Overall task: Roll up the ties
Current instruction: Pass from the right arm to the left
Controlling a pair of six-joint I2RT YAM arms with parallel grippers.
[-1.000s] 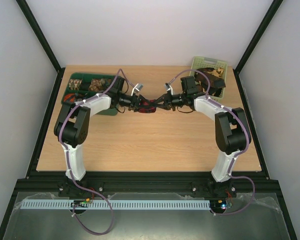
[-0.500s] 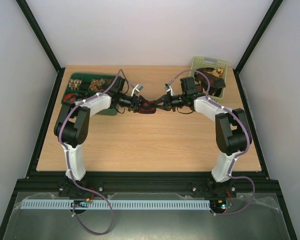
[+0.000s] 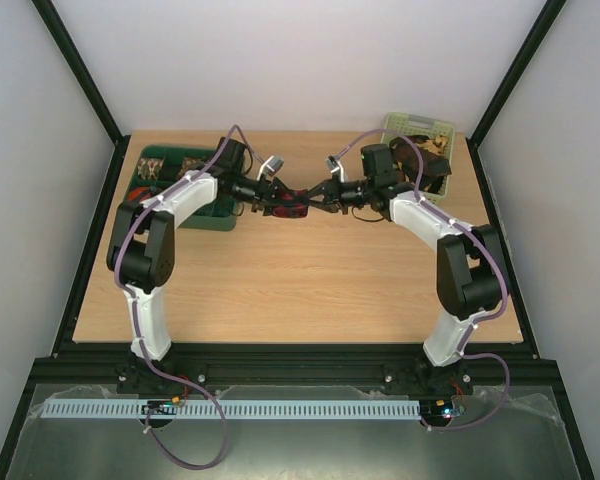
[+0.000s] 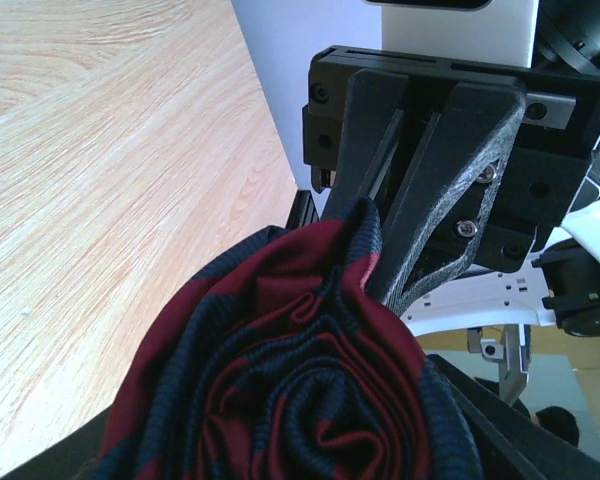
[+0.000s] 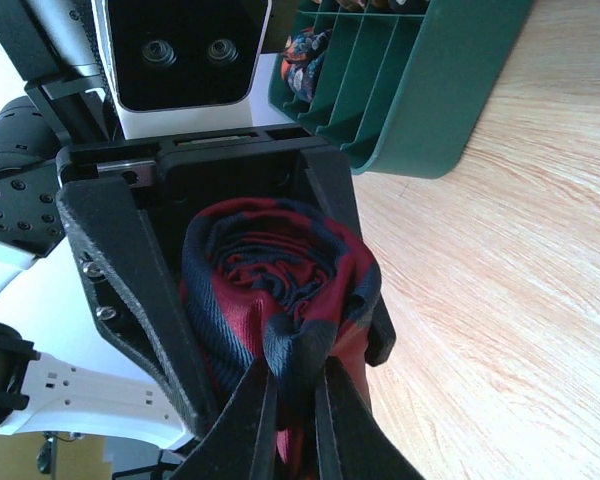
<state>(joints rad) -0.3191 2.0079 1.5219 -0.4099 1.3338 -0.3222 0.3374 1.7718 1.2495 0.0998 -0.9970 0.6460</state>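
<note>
Wooden table (image 3: 300, 290) between plain white walls (image 3: 300, 60).

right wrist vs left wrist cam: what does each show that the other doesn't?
Right wrist only: the dark green tray with a multicoloured tie rolled up in one compartment, and the left end effector with a finger on each side of the rolled tie.
Left wrist only: the right end effector seen head-on, its body filling the upper right of the frame.
Both: the dark red and navy rolled tie, the right end effector pinching its outer fold, and the wooden table.
</note>
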